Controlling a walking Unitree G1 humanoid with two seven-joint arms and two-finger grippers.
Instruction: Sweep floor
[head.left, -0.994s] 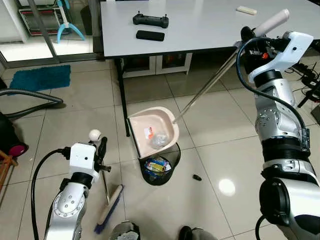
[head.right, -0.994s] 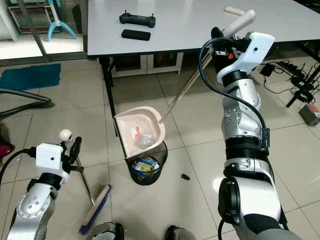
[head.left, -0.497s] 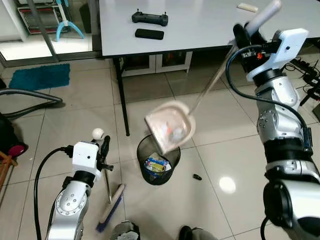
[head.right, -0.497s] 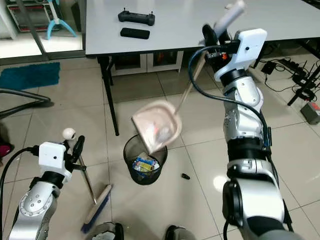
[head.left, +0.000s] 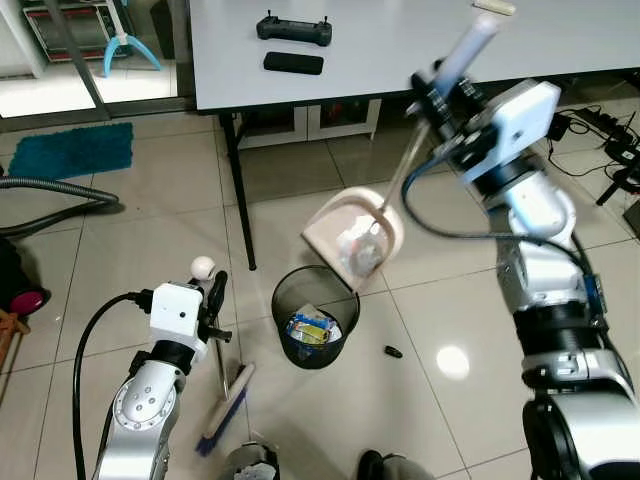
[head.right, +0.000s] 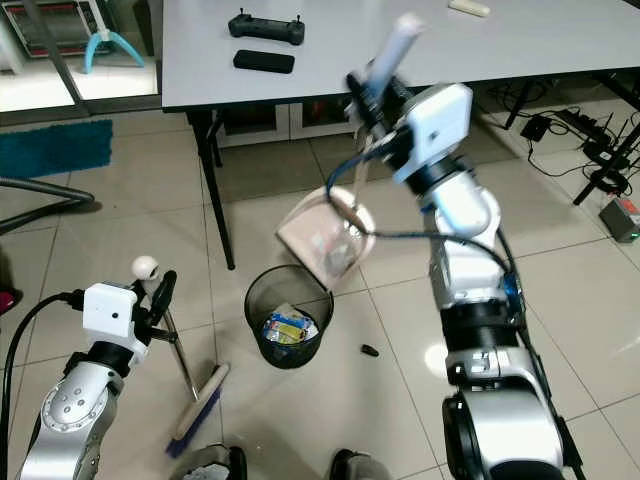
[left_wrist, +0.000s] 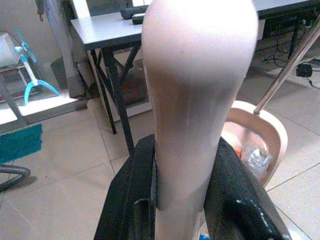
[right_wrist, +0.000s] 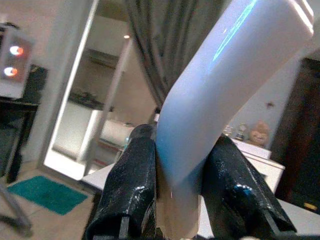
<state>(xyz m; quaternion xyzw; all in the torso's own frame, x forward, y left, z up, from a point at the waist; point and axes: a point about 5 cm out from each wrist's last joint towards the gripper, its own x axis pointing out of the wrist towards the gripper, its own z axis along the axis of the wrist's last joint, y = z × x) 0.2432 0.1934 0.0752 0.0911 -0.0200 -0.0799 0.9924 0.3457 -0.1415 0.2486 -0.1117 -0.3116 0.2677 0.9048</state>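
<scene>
So, my right gripper (head.left: 440, 85) clamps the pink long-handled dustpan (head.left: 355, 235), tilted above the black mesh bin (head.left: 316, 315).
My left gripper (head.left: 213, 300) clutches the blue-bristled broom (head.left: 226, 405); a grey table's black leg (head.left: 242, 200) stands just beside the bin.

Bright, even light — motion-blurred right arm (head.left: 510, 150)

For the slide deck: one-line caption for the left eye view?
Right gripper tips the pink dustpan above the black wastebasket; left gripper holds the broom.

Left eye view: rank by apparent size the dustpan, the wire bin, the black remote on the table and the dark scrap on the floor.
1. Dustpan and wire bin: look alike, and the raised dustpan sits nearer the camera, so unranked.
2. Black remote.
3. Dark scrap.
</scene>
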